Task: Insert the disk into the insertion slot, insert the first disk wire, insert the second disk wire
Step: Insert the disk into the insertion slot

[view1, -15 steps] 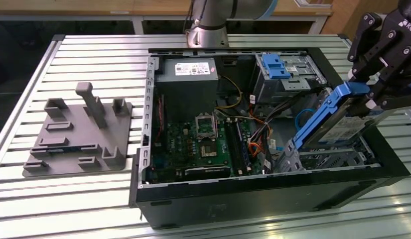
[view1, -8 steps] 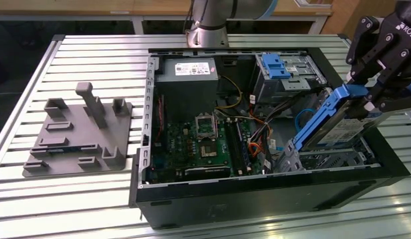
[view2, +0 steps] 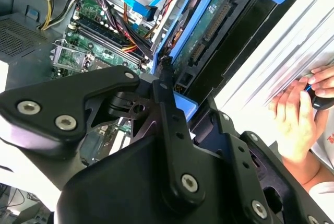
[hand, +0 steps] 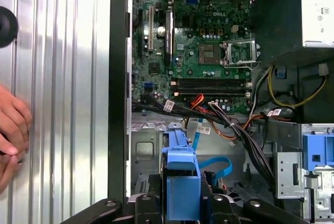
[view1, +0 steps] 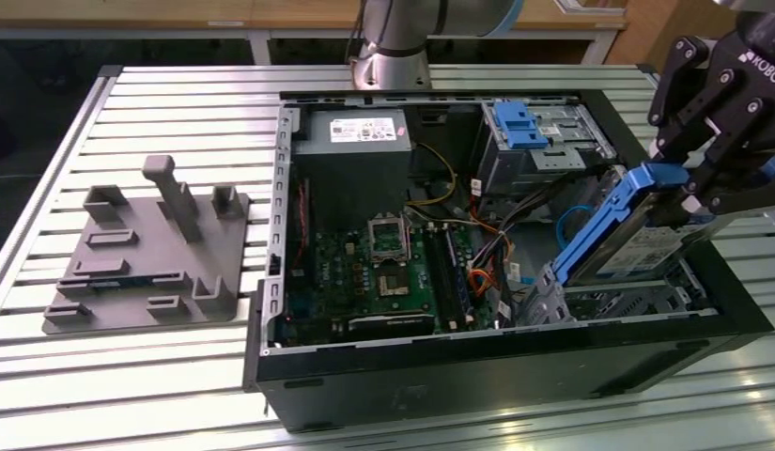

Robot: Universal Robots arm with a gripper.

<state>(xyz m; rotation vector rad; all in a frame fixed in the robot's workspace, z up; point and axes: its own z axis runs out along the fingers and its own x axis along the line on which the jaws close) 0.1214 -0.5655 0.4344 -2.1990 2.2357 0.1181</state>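
In the exterior view the disk (view1: 631, 240), a silver drive in a bright blue carrier, is held tilted steeply at the case's right side. My gripper (view1: 706, 193) is shut on its upper blue end. The disk's lower end dips into the insertion slot (view1: 644, 299), a silver perforated cage at the case's near right corner. Both wrist views show the blue carrier (view2: 209, 31) (hand: 180, 182) clamped between my black fingers (view2: 167, 104), with the motherboard and wires beyond it. A loose blue flat wire (hand: 216, 166) and a bundle of black, red and orange wires (hand: 229, 125) lie beside the slot.
The open computer case (view1: 488, 362) lies on a slatted metal table (view1: 174, 103). Inside are the motherboard (view1: 387, 272), power supply (view1: 362, 127) and a taller grey cage with a blue clip (view1: 528, 127). A grey fixture (view1: 149, 254) sits at the exterior view's left. A person's hand (view2: 297, 114) (hand: 10, 125) rests on the table beside the case.
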